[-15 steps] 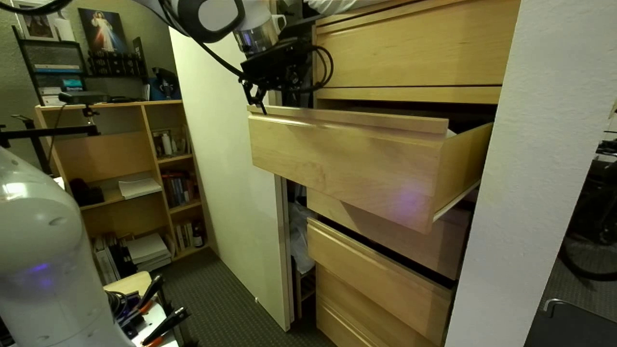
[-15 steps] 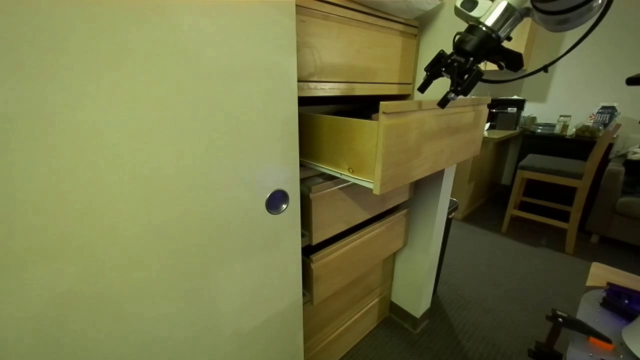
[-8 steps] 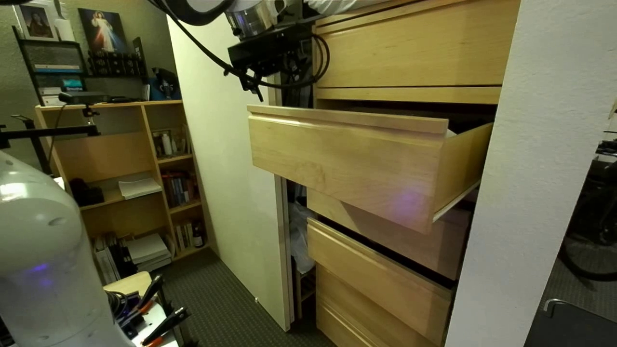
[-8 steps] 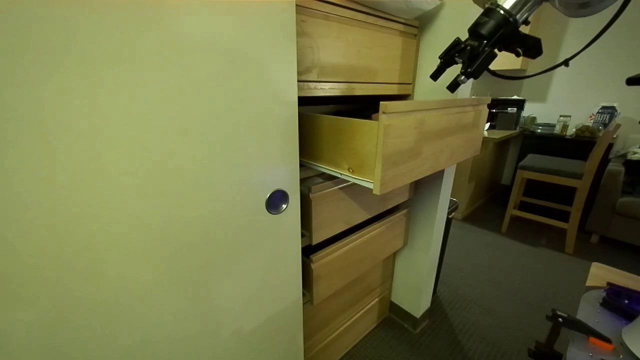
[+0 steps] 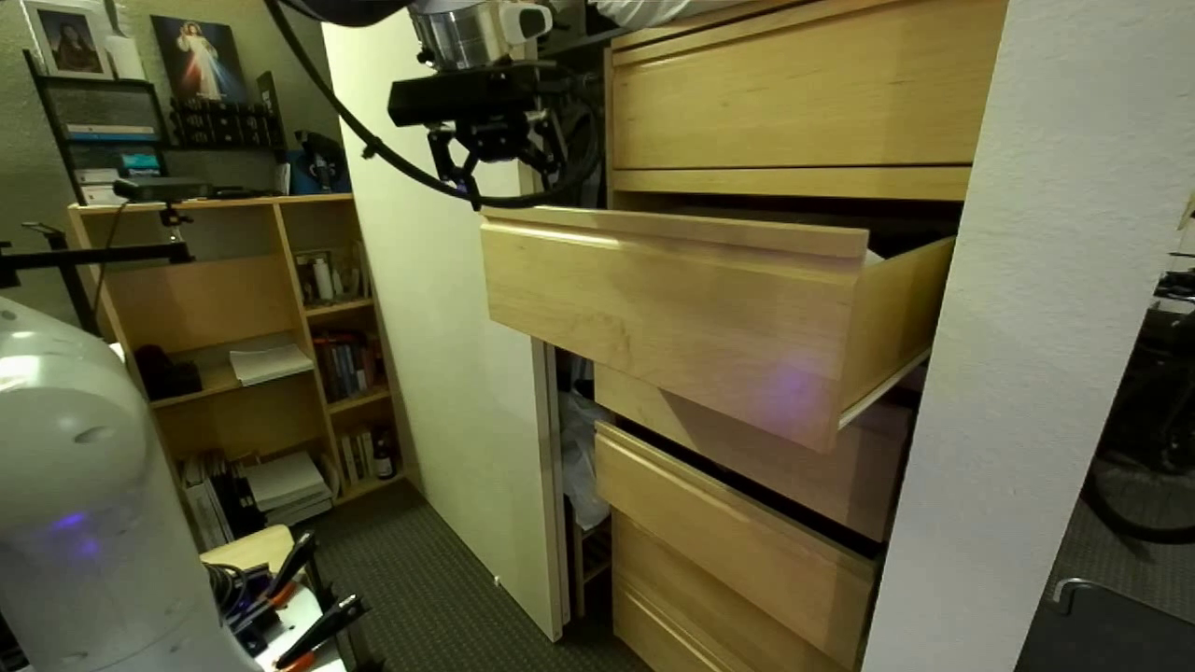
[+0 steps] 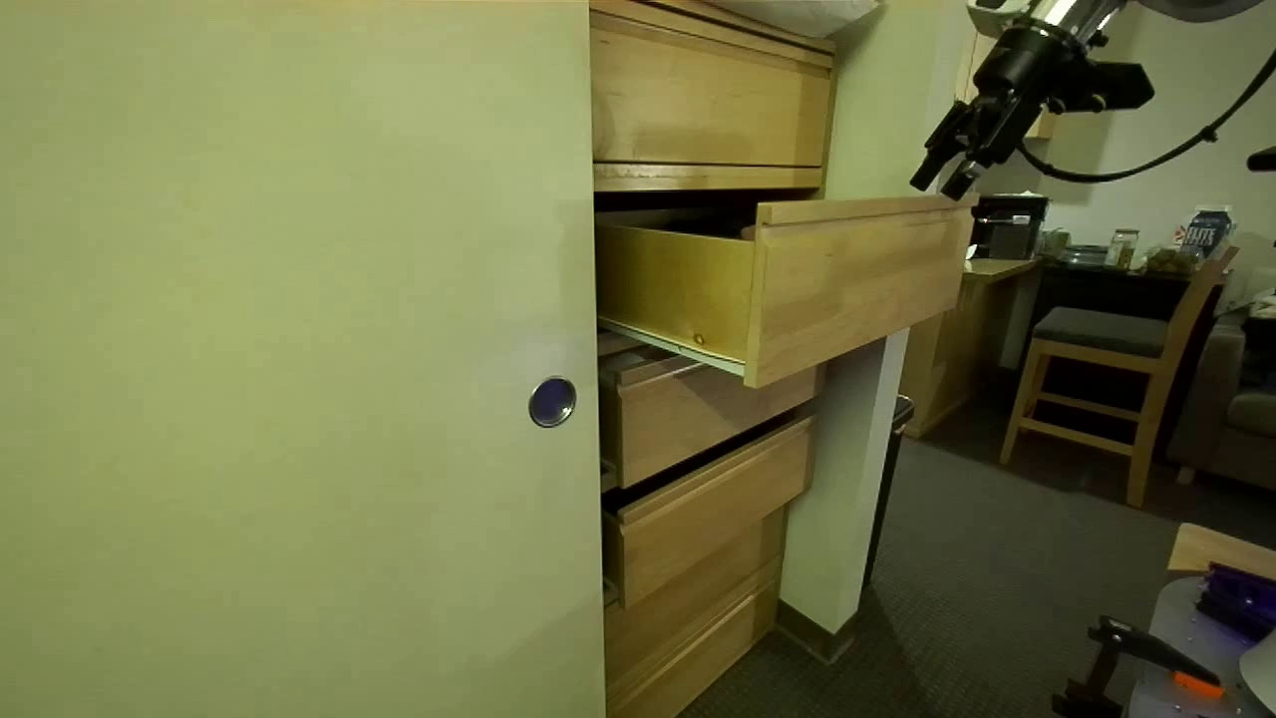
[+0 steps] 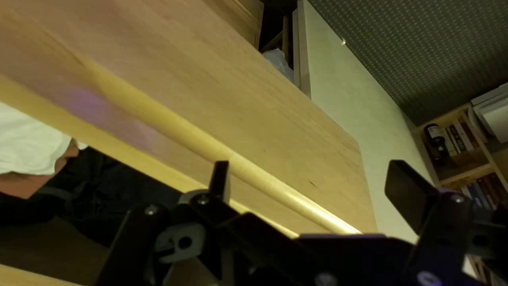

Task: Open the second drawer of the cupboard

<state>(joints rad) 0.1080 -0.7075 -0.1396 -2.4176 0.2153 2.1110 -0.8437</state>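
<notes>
The second drawer [image 5: 672,322] of the light-wood cupboard [image 5: 803,107] is pulled far out in both exterior views, with its plain front also showing in an exterior view [image 6: 857,284]. The wrist view looks down along this drawer front [image 7: 246,103] and its grooved top edge. My gripper [image 5: 512,187] is near one end of the front's top edge, and it also shows in an exterior view [image 6: 940,184]. In the wrist view my gripper [image 7: 312,186] is open, with nothing between its wide-apart fingers [image 7: 408,196]. I see no contact with the drawer.
A white cloth [image 7: 31,143] and dark contents lie inside the drawer. A lower drawer [image 5: 728,504] is slightly out. A pale sliding door [image 5: 448,355] and a white wall [image 5: 1036,308] flank the cupboard. A bookshelf [image 5: 215,299] stands behind.
My gripper has lifted off the drawer's top edge, moved away from the front and turned. The second drawer has not moved.
</notes>
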